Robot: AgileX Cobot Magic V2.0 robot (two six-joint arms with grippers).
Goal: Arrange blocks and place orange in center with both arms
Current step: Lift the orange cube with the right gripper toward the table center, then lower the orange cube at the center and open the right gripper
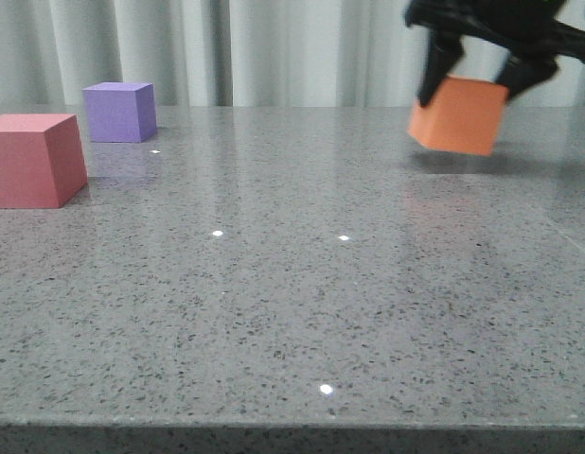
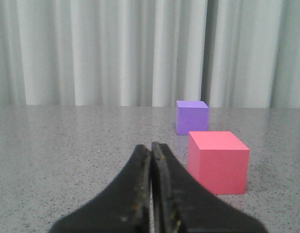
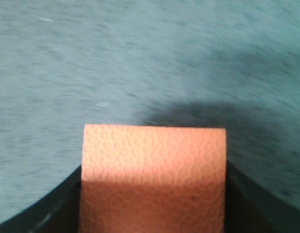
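1. The step in hand looks like the carry of the orange cube [image 1: 460, 115]: the right gripper [image 1: 474, 76] clamps it between its two black fingers at the upper right of the front view, tilted and clear of the table, with its shadow below it.
2. In the right wrist view the orange cube [image 3: 153, 177] fills the space between the fingers, its pebbled face pressed against both of them; the blur there suggests motion, though I cannot be sure.
3. The left gripper [image 2: 151, 187] carries nothing, its fingers pressed together (only a thin seam shows between them).
4. The pinkish-red cube [image 1: 34, 159] sits at the left edge of the front view and the purple cube [image 1: 120, 112] is just behind it at the upper left, the two near each other but apart.
5. The next move probably calls for bringing the orange cube leftward to the middle of the frame, and the other two blocks likely can stay where they are as it lands to their right.
6. The surface is a grey speckled stone tabletop [image 1: 302, 303], glossy enough to show small light spots; a pale pleated curtain [image 1: 274, 52] closes off the room behind.
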